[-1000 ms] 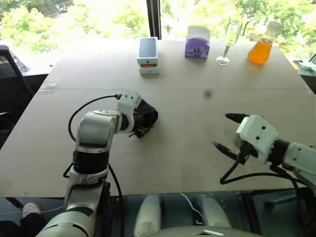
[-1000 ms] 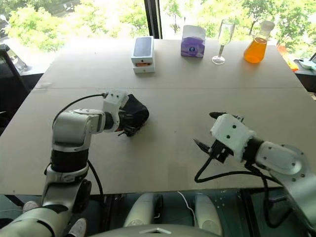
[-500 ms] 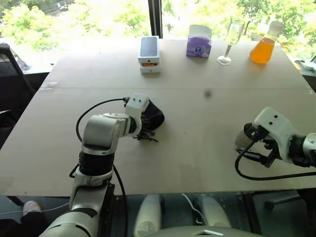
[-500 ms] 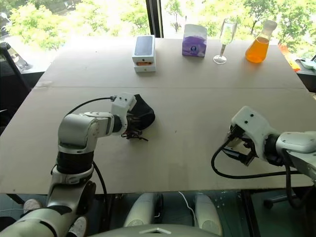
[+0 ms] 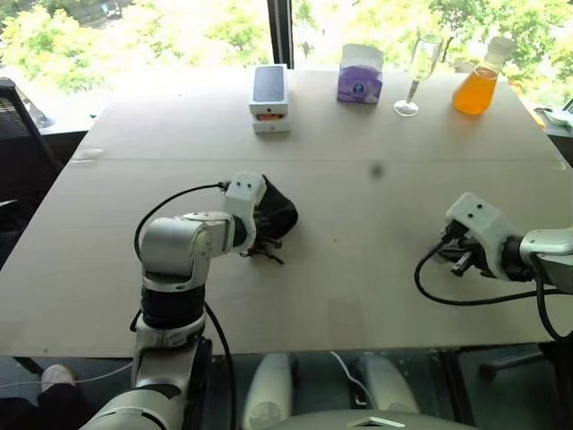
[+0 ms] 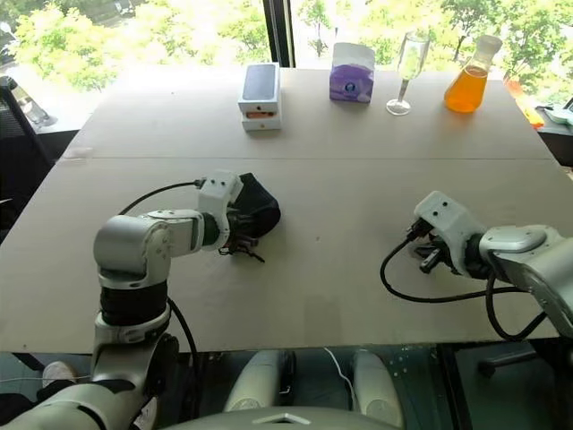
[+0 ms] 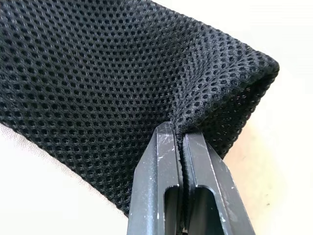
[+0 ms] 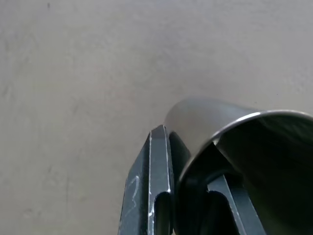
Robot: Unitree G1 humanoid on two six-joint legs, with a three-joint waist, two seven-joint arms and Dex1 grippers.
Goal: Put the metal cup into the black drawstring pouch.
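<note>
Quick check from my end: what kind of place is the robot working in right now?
Probably an office or lab room, upper floor likely: a large plain table stands against a window with treetops outside, a black chair sits at its side, and a phone box and orange flask line the far edge.

Phone box (image 5: 269, 98), purple tissue pack (image 5: 360, 74), stemmed glass (image 5: 417, 73), orange flask (image 5: 476, 84) along table (image 5: 358, 269) far edge.

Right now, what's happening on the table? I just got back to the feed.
The left gripper is shut on a fold of the black drawstring pouch, holding it near the middle of the table. The right gripper is shut on the rim of the metal cup, one finger outside the wall and one inside, over at the table's right side. The cup is not yet in the pouch; the two are well apart.
</note>
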